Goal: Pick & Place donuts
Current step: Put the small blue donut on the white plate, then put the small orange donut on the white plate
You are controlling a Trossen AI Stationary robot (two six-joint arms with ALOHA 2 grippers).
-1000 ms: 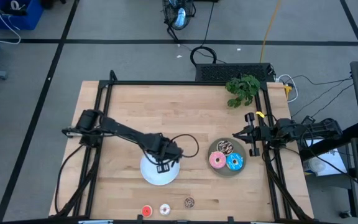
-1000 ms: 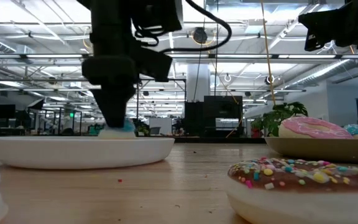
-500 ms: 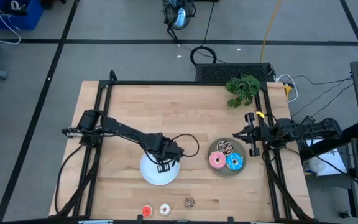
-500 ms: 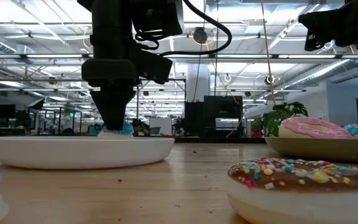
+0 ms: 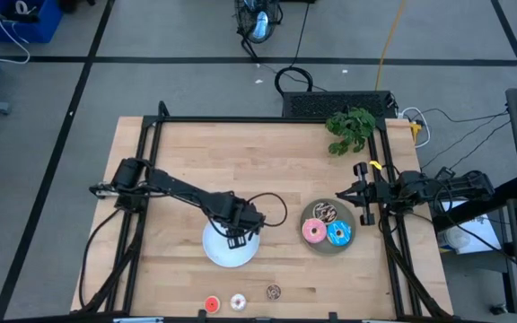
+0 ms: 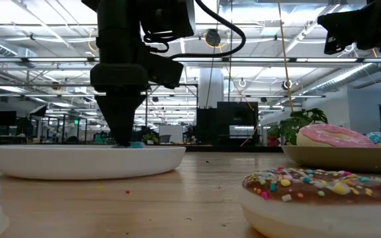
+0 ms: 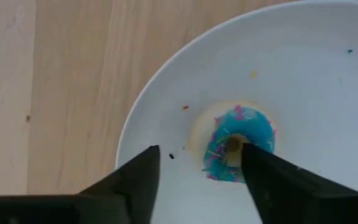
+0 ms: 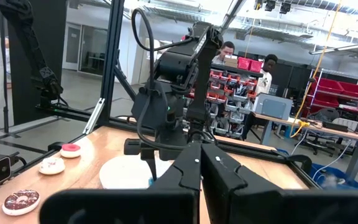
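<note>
Donuts are spread over the wooden counter (image 5: 240,161). From above, the pink donut (image 5: 313,231), the blue donut (image 5: 338,235) and the chocolate-sprinkled donut (image 5: 324,213) sit together on the grey plate (image 5: 306,212). Three minis line the near edge: red (image 5: 211,304), white (image 5: 238,301), brown (image 5: 274,292). The left claw (image 5: 240,237) hangs over the white plate (image 5: 218,253); the right claw (image 5: 346,198) waits at the counter's right edge, just beside the grey plate.

At counter level, the left claw (image 6: 121,135) reaches down into the white plate (image 6: 84,161), with a sliver of blue at its tips. A chocolate-sprinkled donut (image 6: 323,198) fills the foreground.

The left wrist camera shows the mini blue donut (image 7: 238,143) lying flat on the white plate (image 7: 316,68), the claw spread open, one finger beside it and the other over it.

The right wrist camera shows its own claw (image 8: 201,163) pressed closed, gripping nothing. People stand in the room beyond.
</note>
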